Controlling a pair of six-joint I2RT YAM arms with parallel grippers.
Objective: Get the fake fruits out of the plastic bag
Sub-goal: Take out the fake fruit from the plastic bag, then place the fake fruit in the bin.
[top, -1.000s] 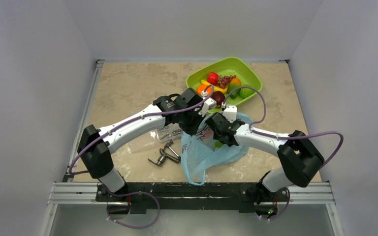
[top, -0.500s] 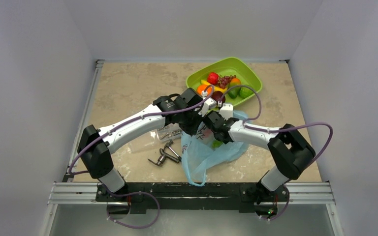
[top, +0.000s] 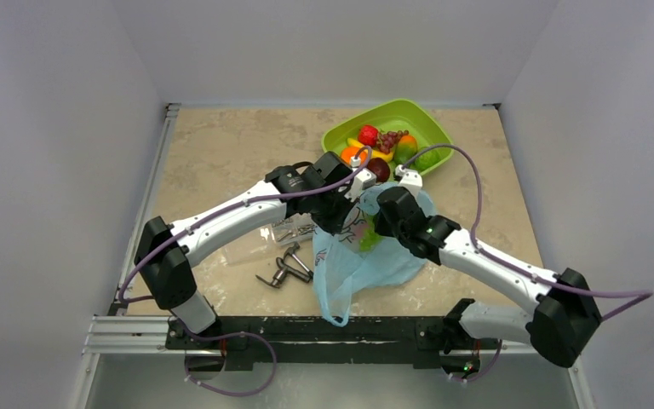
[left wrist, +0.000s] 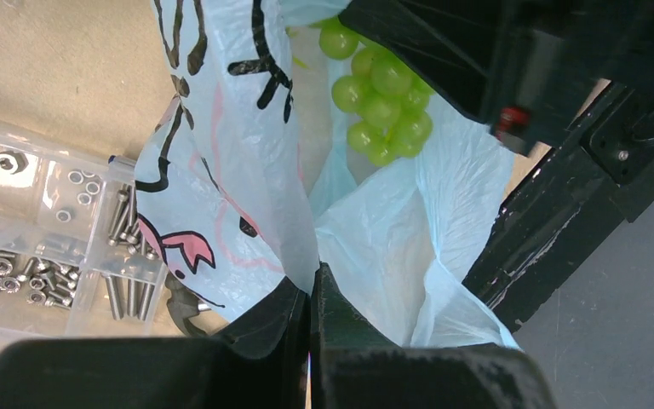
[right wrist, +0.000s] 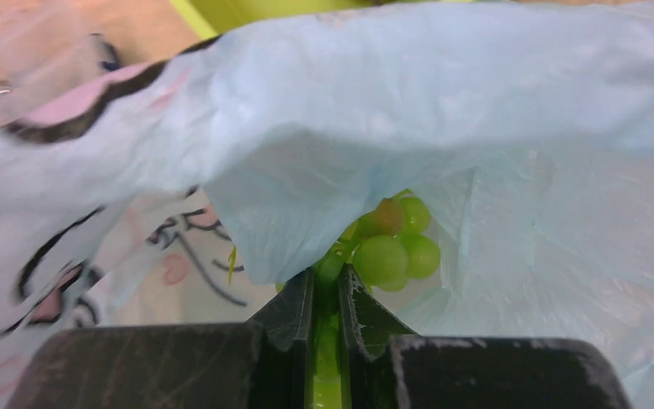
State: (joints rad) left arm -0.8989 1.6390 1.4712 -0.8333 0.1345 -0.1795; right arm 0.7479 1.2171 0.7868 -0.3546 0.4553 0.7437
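Light-blue plastic bag (black and pink print), green grape bunch, lime-green tray, beige marbled table

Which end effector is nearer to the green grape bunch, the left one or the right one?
Right. The right end effector grips the green grape bunch; the left end effector pinches the plastic bag, apart from it.

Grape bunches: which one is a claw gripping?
The green bunch, pinched by the right claw at the mouth of the bag. The dark red bunch lies free in the tray.
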